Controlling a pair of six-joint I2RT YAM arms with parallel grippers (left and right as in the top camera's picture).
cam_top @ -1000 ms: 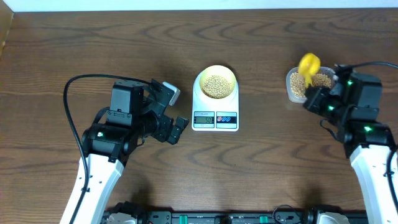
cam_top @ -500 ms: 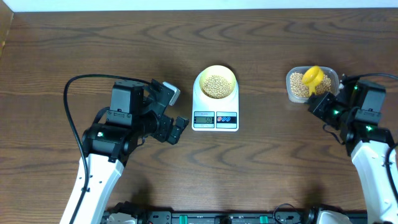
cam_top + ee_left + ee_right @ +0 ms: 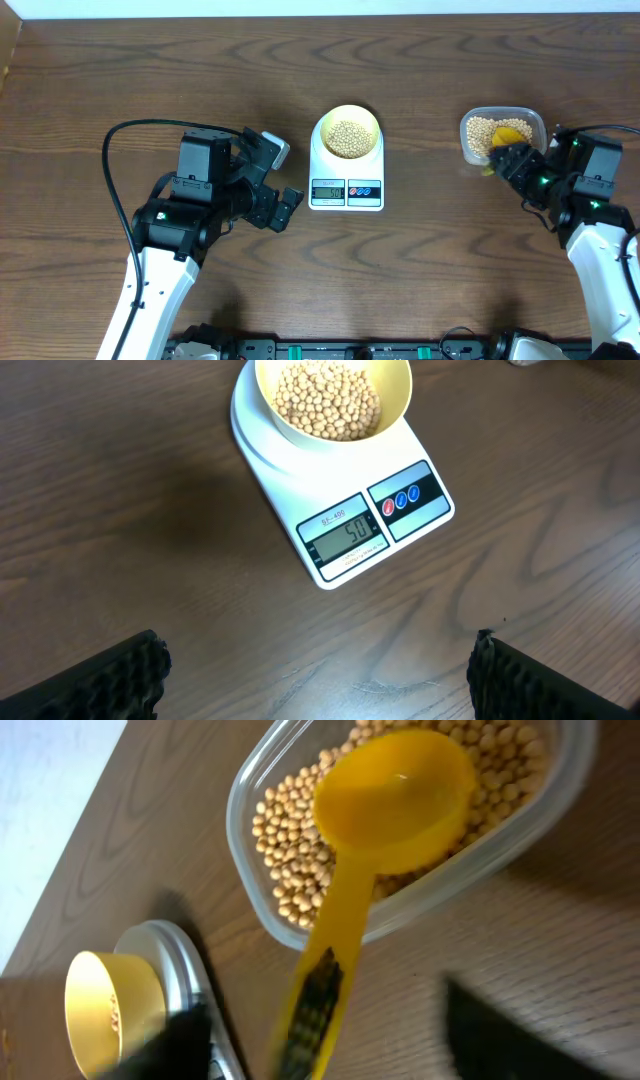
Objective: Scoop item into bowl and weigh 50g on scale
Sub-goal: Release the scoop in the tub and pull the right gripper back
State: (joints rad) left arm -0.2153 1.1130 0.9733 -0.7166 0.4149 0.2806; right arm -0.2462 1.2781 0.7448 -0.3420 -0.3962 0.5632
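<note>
beans (image 3: 328,398) fill the bowl (image 3: 396,418), top centre of left wrist view, on the scale (image 3: 268,460); display (image 3: 345,532) reads 50. scoop (image 3: 395,800) lies in the tub (image 3: 240,825), upper right overhead, handle over rim. r gripper (image 3: 320,1010) fingers apart, off the handle. l gripper (image 3: 318,645) spread wide, empty.

Beans (image 3: 347,137) in bowl (image 3: 373,121) on scale (image 3: 321,166), tub (image 3: 466,141) w/ scoop (image 3: 509,134) right.
</note>
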